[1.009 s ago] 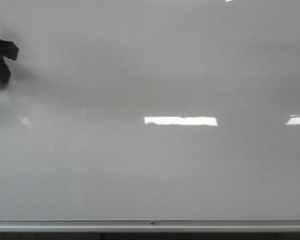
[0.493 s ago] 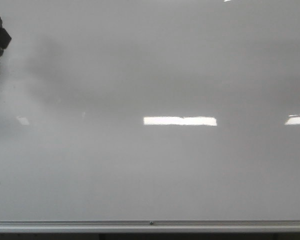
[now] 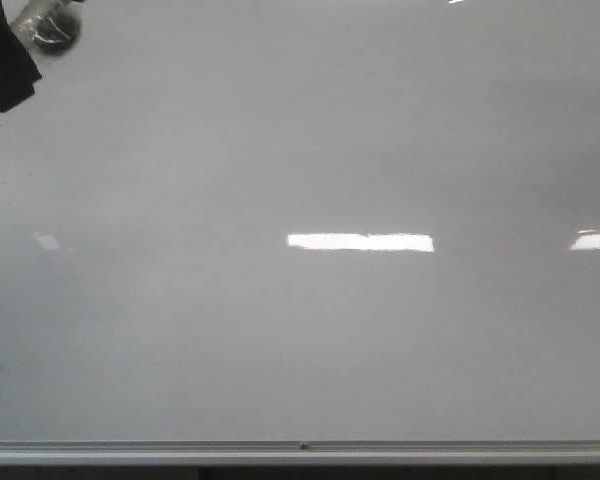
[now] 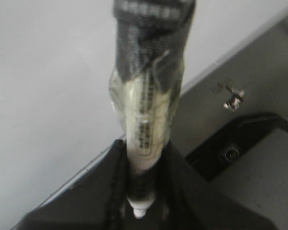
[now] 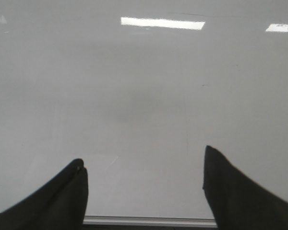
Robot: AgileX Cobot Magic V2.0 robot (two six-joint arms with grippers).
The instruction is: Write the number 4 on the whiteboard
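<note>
The whiteboard (image 3: 310,330) fills the front view, glossy grey-white with bright light reflections. No number 4 shows on it. My left gripper (image 3: 2,62) is at the top left corner of the front view, shut on a marker (image 3: 48,25) wrapped in clear and black tape. In the left wrist view the marker (image 4: 146,115) stands clamped between the dark jaws of the left gripper (image 4: 145,149), with the whiteboard (image 4: 48,72) beside it. My right gripper (image 5: 144,157) is open and empty, facing the whiteboard (image 5: 144,86) low down.
A thin silver rail (image 3: 300,450) runs along the board's bottom edge and also shows in the right wrist view (image 5: 149,221). In the left wrist view, a grey surface beyond the board's edge carries a small metal bracket (image 4: 233,98) and a black recess (image 4: 240,143).
My left gripper has moved up along the left edge of the front view to the top corner, and the taped marker now shows there. The board stays unmarked.
</note>
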